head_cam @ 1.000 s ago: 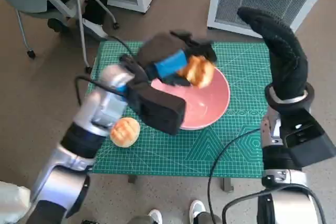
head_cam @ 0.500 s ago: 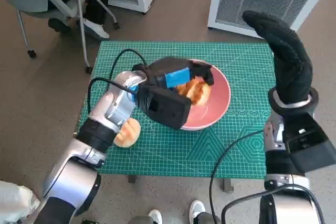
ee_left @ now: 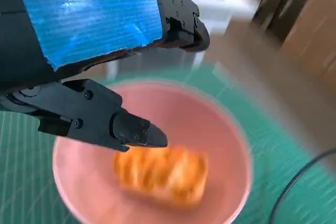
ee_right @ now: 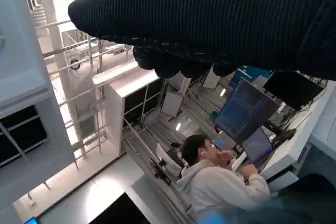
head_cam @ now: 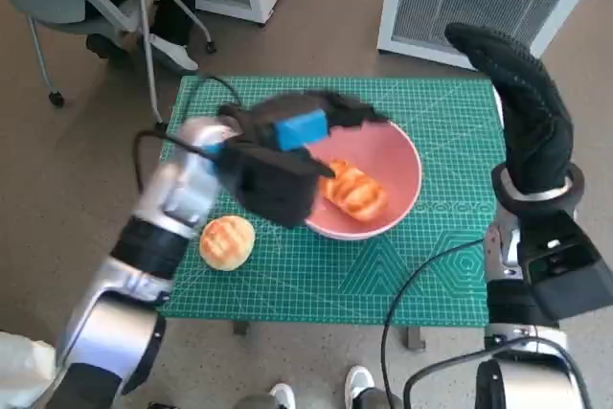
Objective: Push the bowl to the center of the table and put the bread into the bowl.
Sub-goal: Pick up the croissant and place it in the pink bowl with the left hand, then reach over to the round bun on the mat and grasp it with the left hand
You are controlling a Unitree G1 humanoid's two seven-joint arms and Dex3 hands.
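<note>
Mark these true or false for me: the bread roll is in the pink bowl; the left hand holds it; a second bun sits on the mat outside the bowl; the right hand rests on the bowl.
1. The bread roll lies inside the pink bowl. True.
2. The left hand holds the roll. False: it is open above the bowl, with the roll lying free below its fingers.
3. A round bun sits on the green mat outside the bowl. True.
4. The right hand rests on the bowl. False: it is raised at the mat's far right edge, apart from the bowl.

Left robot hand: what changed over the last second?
The left robot hand let go of the bread, which now lies in the pink bowl, and is drawing back toward the table's left side. The round bun on the mat and the raised right robot hand stayed put.
</note>
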